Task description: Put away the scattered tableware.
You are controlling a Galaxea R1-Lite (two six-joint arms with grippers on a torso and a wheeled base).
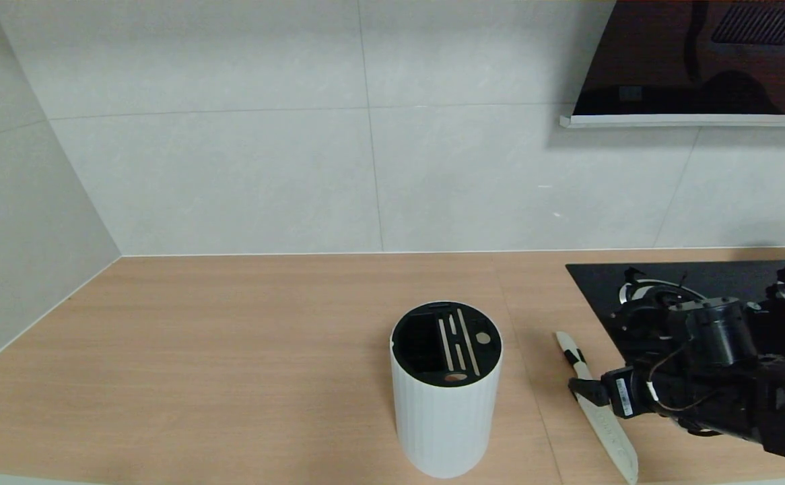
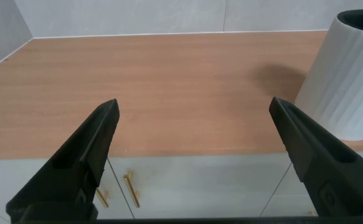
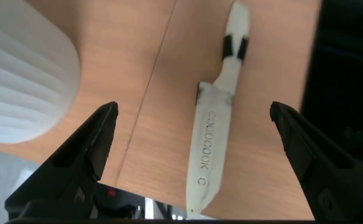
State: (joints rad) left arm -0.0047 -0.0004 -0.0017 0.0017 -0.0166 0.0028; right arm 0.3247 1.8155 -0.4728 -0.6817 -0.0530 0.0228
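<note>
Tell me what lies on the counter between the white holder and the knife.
Nothing: the stretch between the white holder and the knife is bare wooden counter, crossed only by a seam line, as the head and right wrist views show.

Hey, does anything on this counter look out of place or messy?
Yes: the knife lies flat on the counter between the holder and the hob, blade tip near the front edge, rather than in the holder's slots. The holder stands upright; nothing looks spilled or broken.
</note>
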